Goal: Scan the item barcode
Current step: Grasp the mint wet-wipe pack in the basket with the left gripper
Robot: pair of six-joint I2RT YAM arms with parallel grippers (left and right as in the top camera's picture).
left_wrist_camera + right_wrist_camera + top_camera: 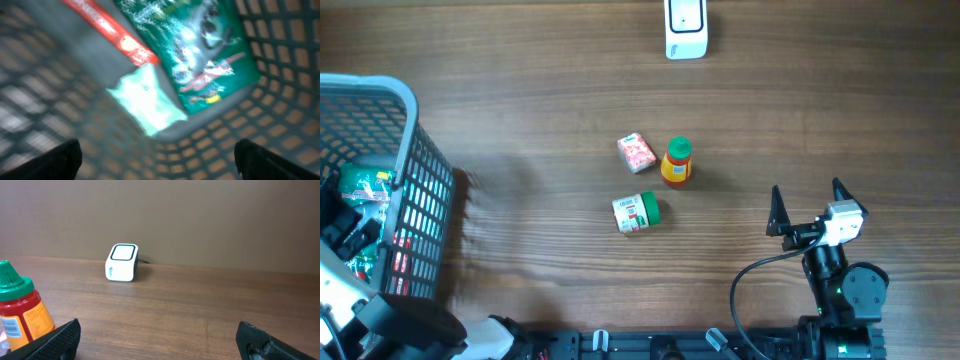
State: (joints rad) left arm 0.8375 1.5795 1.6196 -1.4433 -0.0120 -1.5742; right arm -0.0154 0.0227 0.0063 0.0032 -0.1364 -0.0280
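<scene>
Overhead: scanner (686, 28) at tabletop far edge, face up for passing barcodes. Box (636, 152), bottle (677, 162) and can (636, 212) cluster mid-tabletop, likely awaiting scan. Bottle upright, orange, green cap; can lies on side. Basket (380, 85) at left edge, holds green packet (365, 183). Right claw (807, 188) near-right corner, spread, empty.

Left wrist: left claw (157, 145) released, empty, inside basket above packet; blurred. Probably drop-off spot.

Right wrist: right claw released, facing scanner; bottle at left.

A grey mesh basket (420, 215) stands at the left edge of the brown wooden table (540, 100).
</scene>
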